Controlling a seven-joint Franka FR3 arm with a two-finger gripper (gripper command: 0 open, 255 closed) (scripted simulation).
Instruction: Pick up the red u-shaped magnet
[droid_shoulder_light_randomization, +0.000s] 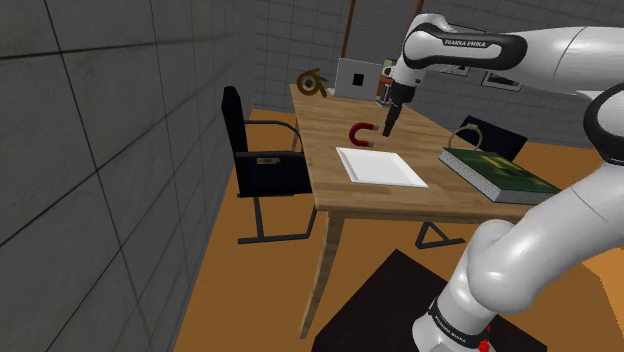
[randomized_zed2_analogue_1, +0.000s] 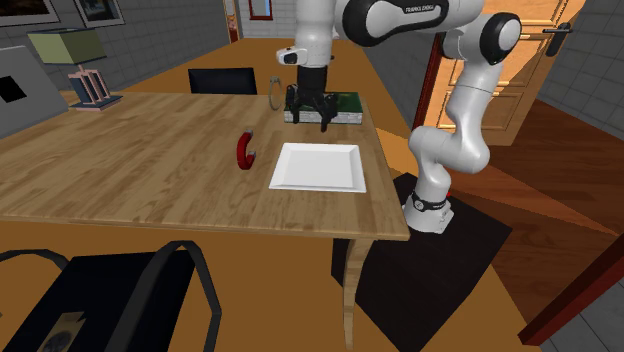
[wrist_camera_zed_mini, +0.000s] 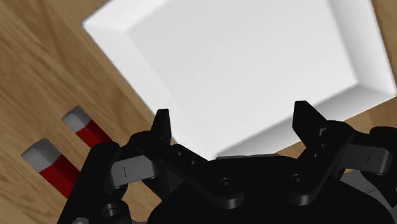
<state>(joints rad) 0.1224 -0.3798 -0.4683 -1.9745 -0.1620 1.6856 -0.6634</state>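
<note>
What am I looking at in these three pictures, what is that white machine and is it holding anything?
It is a white robot arm with a black two-finger gripper, standing on a mat beside a wooden table. One picture looks over its shoulder, one looks from across the table, and one looks from a camera on the hand, along the fingers. On the table lie a red u-shaped magnet, a white square tray and a green book. The gripper hangs above the table near the tray and magnet, fingers apart, holding nothing.
</note>
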